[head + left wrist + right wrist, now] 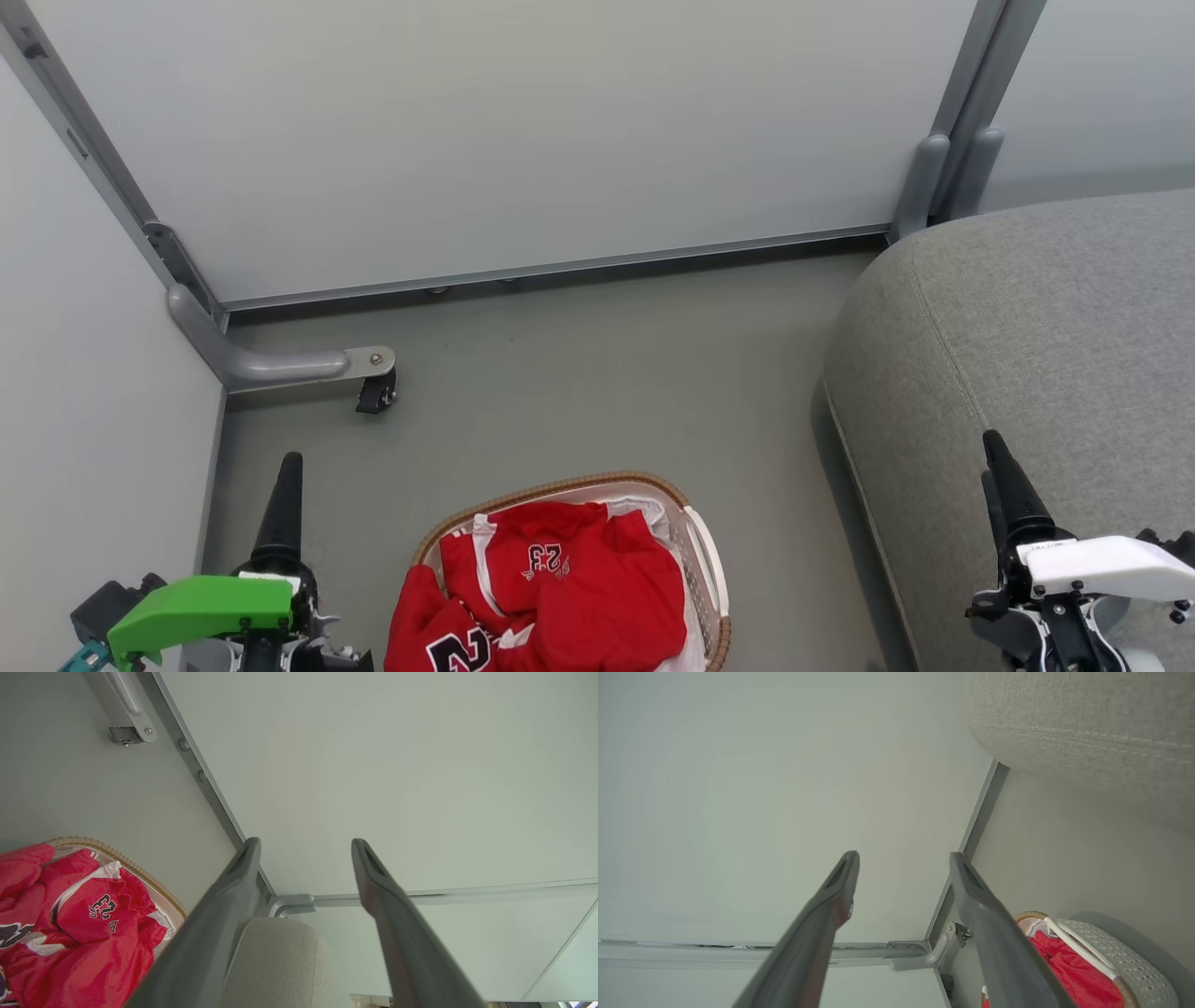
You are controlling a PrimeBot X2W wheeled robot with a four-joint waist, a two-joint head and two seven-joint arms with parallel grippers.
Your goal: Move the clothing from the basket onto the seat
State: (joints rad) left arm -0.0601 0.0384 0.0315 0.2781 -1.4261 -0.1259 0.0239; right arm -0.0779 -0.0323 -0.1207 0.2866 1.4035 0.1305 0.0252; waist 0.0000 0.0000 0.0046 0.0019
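A heap of red sports clothing with white trim and black-and-white numbers [560, 588] is seen lying inside an oval white perforated plastic basket with a brown woven rim [560, 486], inside which a white liner is seen. The basket is set on the grey floor [579, 373] at the near middle of the scene. To its right, across a strip of bare floor, the large grey fabric-upholstered seat with a rounded edge and stitched seam [1027, 327] is found, and no clothing is seen on the part in view. The left gripper [306, 843] is held near and left of the basket, its two long dark fingers spread apart with nothing between them. The right gripper [903, 856] is held over the near edge of the seat, its jaws likewise parted and empty. Pale partition panels [485, 140] are stood along the far and left sides, and a grey metal foot with a black caster [375, 390] is seen at the far left.
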